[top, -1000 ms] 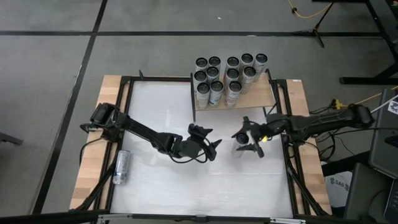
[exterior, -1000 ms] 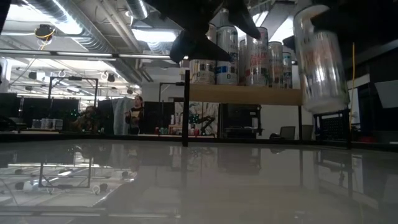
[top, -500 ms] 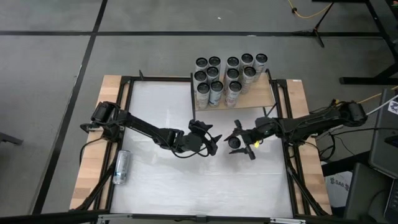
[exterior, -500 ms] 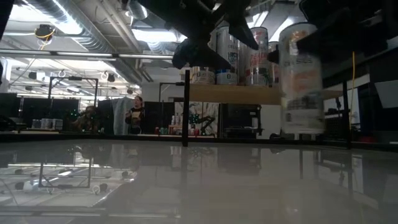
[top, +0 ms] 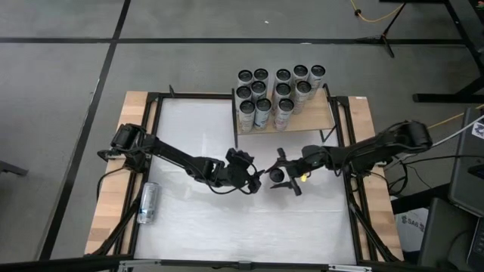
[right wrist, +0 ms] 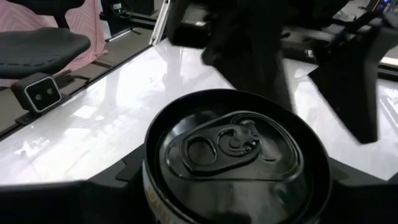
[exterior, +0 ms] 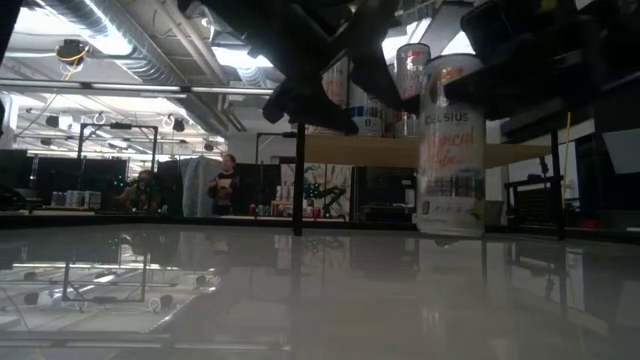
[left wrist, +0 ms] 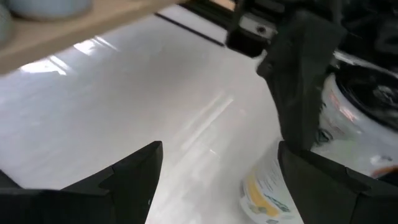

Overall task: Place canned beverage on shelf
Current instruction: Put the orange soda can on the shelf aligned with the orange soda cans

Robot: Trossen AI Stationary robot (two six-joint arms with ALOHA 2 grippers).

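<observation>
A tall white beverage can (exterior: 450, 145) with a black top (right wrist: 236, 149) stands upright between the two arms, near the table's middle. Its base is at or just above the white tabletop; I cannot tell which. My right gripper (top: 281, 174) is shut on it. My left gripper (top: 255, 178) faces the can from the left, open, its fingers (left wrist: 134, 177) spread wide; I cannot tell whether they touch the can (left wrist: 267, 193). The pale wooden shelf (top: 321, 121) on black posts stands at the far edge and carries several upright cans (top: 276, 89). My right gripper pinches the can between its two fingers (right wrist: 121, 183) on opposite sides of the wall just below the rim (right wrist: 151, 186). The fingers come nearly level from the table's right side. The can stays upright in the hold.
Another can (top: 148, 202) lies on its side on the white tabletop along the table's left edge. A black shelf post (exterior: 299, 175) stands behind the work area. The white tabletop (top: 227, 227) is bare toward the near edge. People stand in the room beyond (exterior: 220, 185).
My right gripper has carried the can down and toward the table's left, closer to my left gripper. The can, slightly tilted and high a second ago, now stands upright, low at the tabletop. My left gripper has tipped a little and stayed open.
</observation>
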